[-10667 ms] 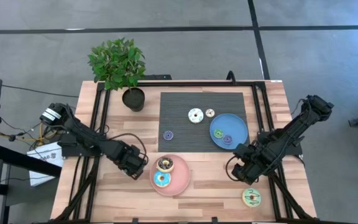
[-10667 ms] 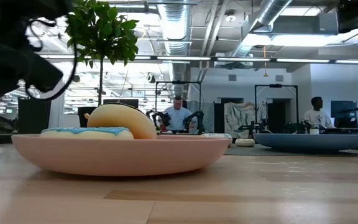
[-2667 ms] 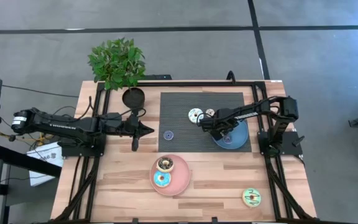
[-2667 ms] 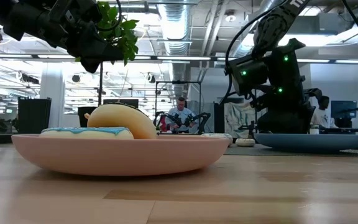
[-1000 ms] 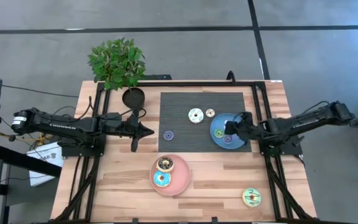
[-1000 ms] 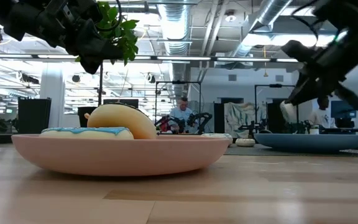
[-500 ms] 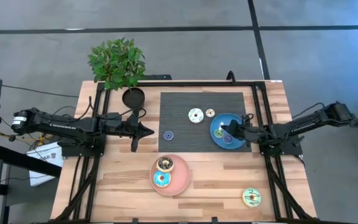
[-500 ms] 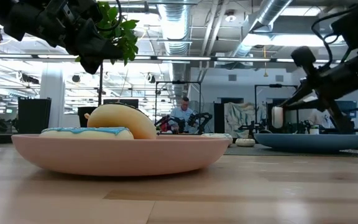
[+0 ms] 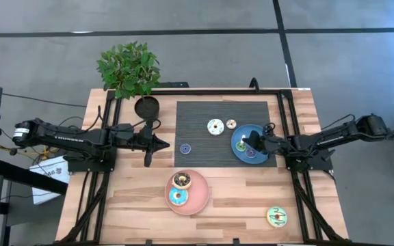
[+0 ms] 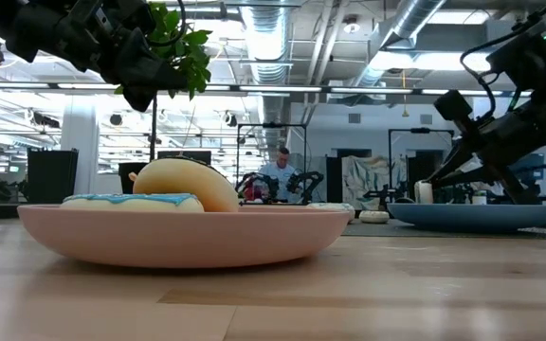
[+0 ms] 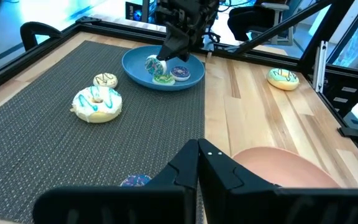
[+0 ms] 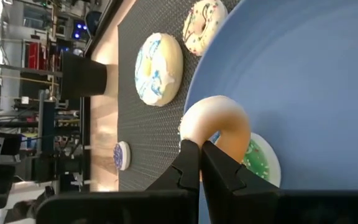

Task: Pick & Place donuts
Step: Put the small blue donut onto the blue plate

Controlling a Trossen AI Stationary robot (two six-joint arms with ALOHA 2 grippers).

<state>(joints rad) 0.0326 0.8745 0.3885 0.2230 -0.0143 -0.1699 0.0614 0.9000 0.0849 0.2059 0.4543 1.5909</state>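
Low over the blue plate (image 9: pixel 260 152), the right gripper (image 9: pixel 251 142) reaches in from the table's right edge on a nearly flat, outstretched arm, its fingers pinched on the rim of a small pale donut (image 12: pixel 216 122) held upright just above the plate. Directly beside the fingertips a tiny green donut (image 12: pixel 260 162) lies on the plate, with a purple donut (image 11: pixel 180 73) next to it. Beyond the fingertips, on the dark ribbed mat (image 9: pixel 197 116), lie a white donut with blue streaks (image 9: pixel 215 126) and a small cream donut (image 9: pixel 231 124); a small purple donut (image 9: pixel 185 147) sits farther out on the mat. The left gripper (image 9: pixel 164 144) waits with fingers pressed together and empty, its arm stretched level from the table's left side, tips near a potted plant (image 9: pixel 131 72). Ahead of it and toward the front edge, a pink plate (image 9: pixel 202 195) carries a brown donut (image 9: pixel 182 180) and a blue donut (image 9: pixel 178 197). A green-yellow donut (image 9: pixel 277 216) rests on bare wood near the front right corner. White lettering appears on the left arm.
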